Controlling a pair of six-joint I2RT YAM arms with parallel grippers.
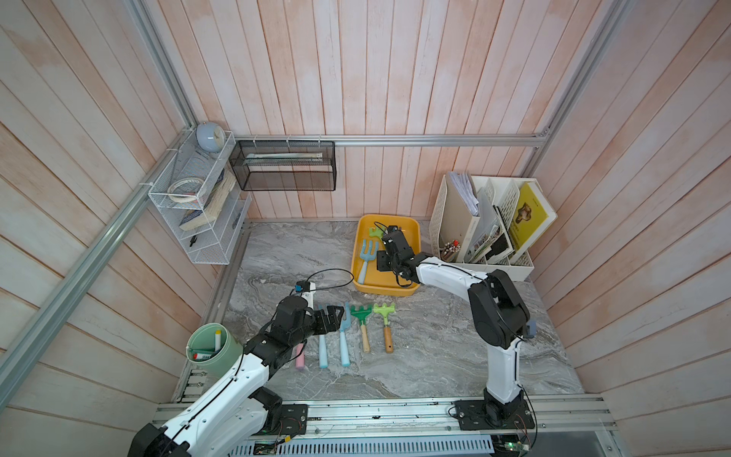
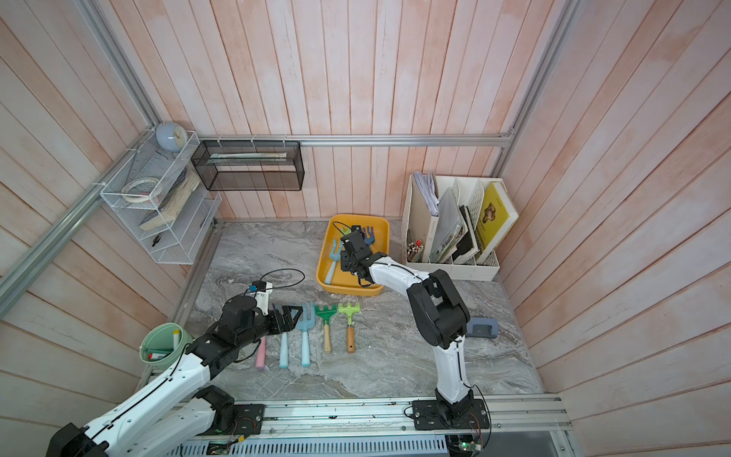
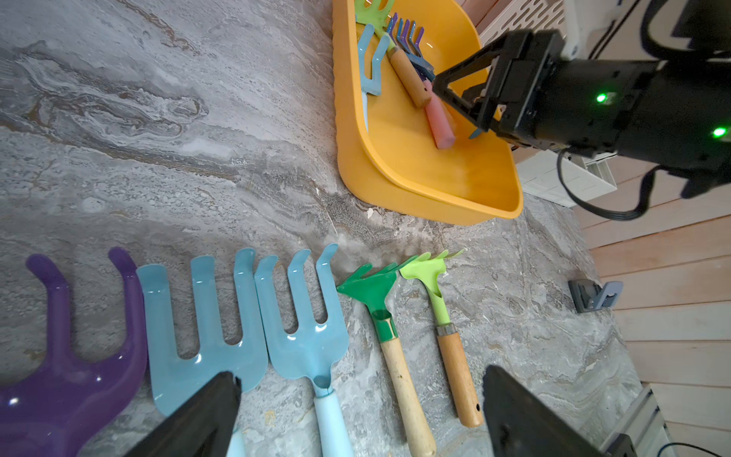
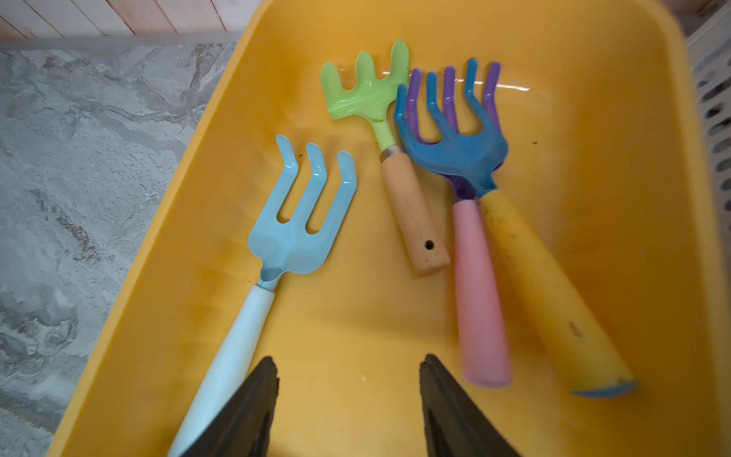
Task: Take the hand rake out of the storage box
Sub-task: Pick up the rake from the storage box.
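Orange-yellow plastic, the storage box sits at the twelve o'clock edge of the surface, and four hand rakes lie loose in it. A pale blue rake lies along the box's nine o'clock side. A green rake with a wooden handle, and a dark blue rake stacked on a purple rake, crowd toward one o'clock.

The right pincer hangs over the box floor, spread, with nothing between its jaws (the pale blue handle runs just beside one finger). The left pincer is spread wide and empty above the row of rakes at the box's six o'clock.

Each rake looks light and stiff. The glossy painted heads would probably slip, so the middle of the handle seems the best hold. The pale blue one, lying alone, should lift cleanly; the stacked pair would likely drag each other.
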